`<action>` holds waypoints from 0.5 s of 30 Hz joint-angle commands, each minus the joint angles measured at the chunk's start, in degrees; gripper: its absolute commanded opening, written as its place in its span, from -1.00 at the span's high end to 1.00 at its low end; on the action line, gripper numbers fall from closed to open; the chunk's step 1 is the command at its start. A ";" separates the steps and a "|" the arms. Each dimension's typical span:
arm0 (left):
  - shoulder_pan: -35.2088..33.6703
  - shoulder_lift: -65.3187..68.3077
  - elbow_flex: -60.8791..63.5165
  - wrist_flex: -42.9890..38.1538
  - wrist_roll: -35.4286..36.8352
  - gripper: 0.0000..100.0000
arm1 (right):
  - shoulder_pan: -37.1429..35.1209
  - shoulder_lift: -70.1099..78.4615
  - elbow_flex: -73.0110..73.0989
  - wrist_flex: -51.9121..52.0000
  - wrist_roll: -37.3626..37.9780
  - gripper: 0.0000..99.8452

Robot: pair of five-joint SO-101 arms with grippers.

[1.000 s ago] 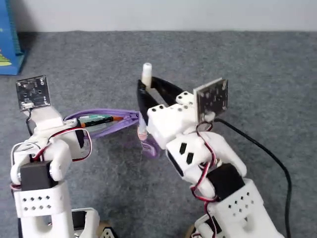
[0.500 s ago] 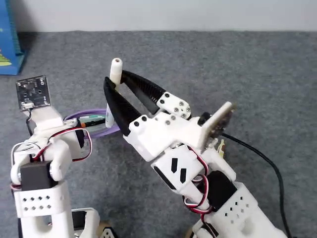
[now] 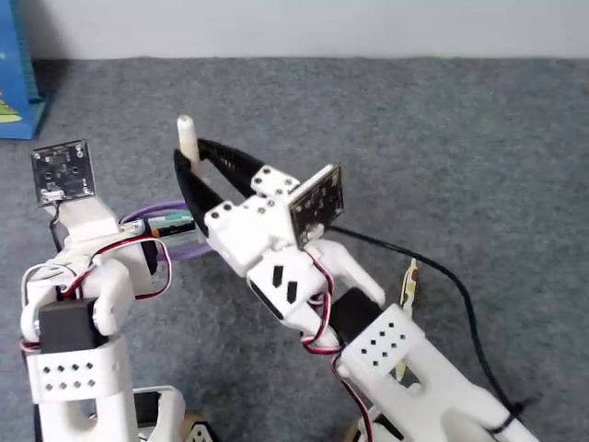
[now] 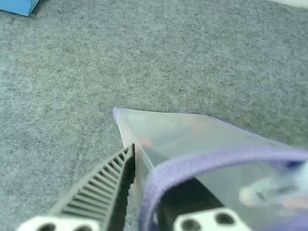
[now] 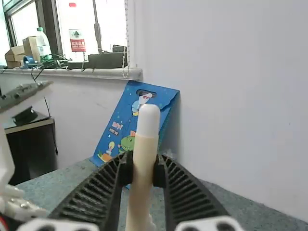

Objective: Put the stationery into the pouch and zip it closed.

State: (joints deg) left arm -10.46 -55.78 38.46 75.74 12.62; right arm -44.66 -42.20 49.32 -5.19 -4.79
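Cream pen (image 5: 146,130) clamped in right end effector (image 5: 142,168), tip jutting beyond, left end effector (image 4: 147,173) pinching pouch (image 4: 192,139) rim

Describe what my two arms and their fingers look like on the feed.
Both the left arm and right arm are white plastic with black motor blocks, dotted vent holes and red, black and white wire loops. Each wrist carries a square camera board. The fingers are black, ribbed and tapered.
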 commanded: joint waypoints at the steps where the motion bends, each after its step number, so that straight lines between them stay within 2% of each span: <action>1: 0.09 -0.79 -2.07 -1.41 0.26 0.98 | 0.75 -2.86 3.52 -0.84 2.02 0.98; 4: 0.09 -0.79 -2.07 -1.41 0.26 0.98 | 0.66 -5.14 6.51 0.66 3.78 0.89; 9: 0.09 -0.79 -2.07 -1.41 -0.35 0.98 | 0.66 -8.75 6.51 10.86 2.29 0.48; 15: 0.09 -0.79 -2.07 -1.41 -0.44 0.98 | 0.92 -16.04 2.46 22.20 1.85 0.61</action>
State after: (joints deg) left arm -10.55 -55.69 38.46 75.74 12.62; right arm -44.31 -53.80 56.26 12.22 -2.33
